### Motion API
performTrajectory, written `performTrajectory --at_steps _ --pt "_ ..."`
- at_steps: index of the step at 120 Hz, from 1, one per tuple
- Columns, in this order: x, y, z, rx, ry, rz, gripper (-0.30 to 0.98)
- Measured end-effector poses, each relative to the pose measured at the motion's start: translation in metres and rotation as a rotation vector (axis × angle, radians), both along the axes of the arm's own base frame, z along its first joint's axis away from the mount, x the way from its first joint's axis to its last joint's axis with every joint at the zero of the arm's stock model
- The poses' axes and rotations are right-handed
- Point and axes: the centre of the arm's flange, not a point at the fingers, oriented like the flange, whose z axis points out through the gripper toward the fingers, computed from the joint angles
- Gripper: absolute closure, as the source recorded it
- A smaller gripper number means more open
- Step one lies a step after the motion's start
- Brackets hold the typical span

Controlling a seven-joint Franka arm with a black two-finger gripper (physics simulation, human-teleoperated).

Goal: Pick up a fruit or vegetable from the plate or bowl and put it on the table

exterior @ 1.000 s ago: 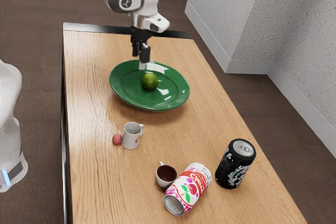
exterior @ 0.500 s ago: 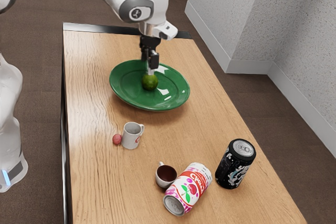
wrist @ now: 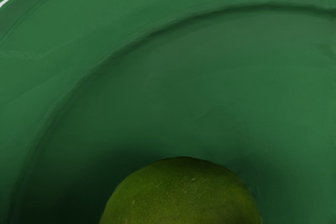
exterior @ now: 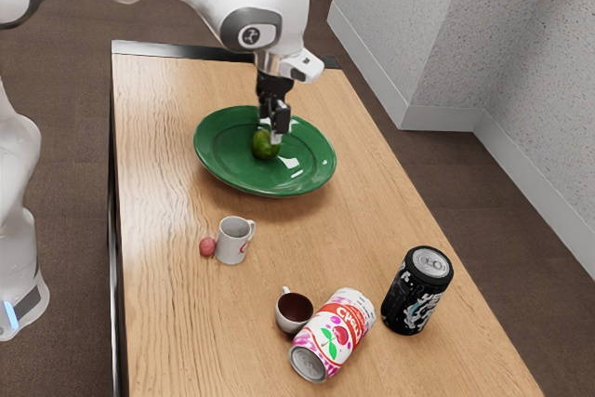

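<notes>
Lime (exterior: 264, 145), one: green, on the green plate (exterior: 223, 169), upper middle of the exterior view. My fingers (exterior: 270, 133): set wide, one at either side of the lime. Tabletop (exterior: 177, 323): pale wood, lengthwise grain, black strip (exterior: 186, 49) along its upper end. Floor (exterior: 65, 72): brown, seen left and right. Walls (exterior: 521, 44): light grey, speckled, upper right of frame, with white skirting (exterior: 442, 119) at the foot.

The table (exterior: 167, 183) is being brightly lit, white glare is being thrown off the green plate (exterior: 221, 165), and in the wrist view soft shadows are being cast beside the lime (wrist: 181, 195).
</notes>
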Motion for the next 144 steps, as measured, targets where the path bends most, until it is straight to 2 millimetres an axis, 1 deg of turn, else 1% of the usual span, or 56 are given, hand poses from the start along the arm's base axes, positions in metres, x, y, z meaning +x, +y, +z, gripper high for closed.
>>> performTrajectory --at_steps 15,29,50,60,75,94,106,114,116,122,128,138,144 --pt "0.000 -0.002 -0.008 -0.004 0.006 -0.001 0.00" --pt "0.003 -0.003 -0.023 -0.001 0.023 0.001 0.00" --pt "0.005 0.000 -0.036 -0.003 0.036 0.013 0.02" --pt "0.006 0.001 -0.039 -0.001 0.037 0.017 0.06" --pt "0.007 0.000 -0.041 0.000 0.033 0.014 0.19" --pt "0.007 0.000 -0.042 0.002 0.033 0.016 0.27" --pt "0.007 -0.003 -0.032 0.000 0.016 0.010 0.28" --pt "0.008 -0.005 -0.019 0.000 -0.002 0.004 0.29" --pt "0.010 -0.006 -0.013 0.001 -0.010 0.001 0.29" --pt "0.017 -0.014 0.006 0.007 -0.038 -0.016 0.29" --pt "0.027 -0.025 0.024 0.015 -0.061 -0.041 0.29" --pt "0.042 -0.039 0.044 0.027 -0.082 -0.067 0.29" --pt "0.056 -0.047 0.055 0.034 -0.092 -0.077 0.29"
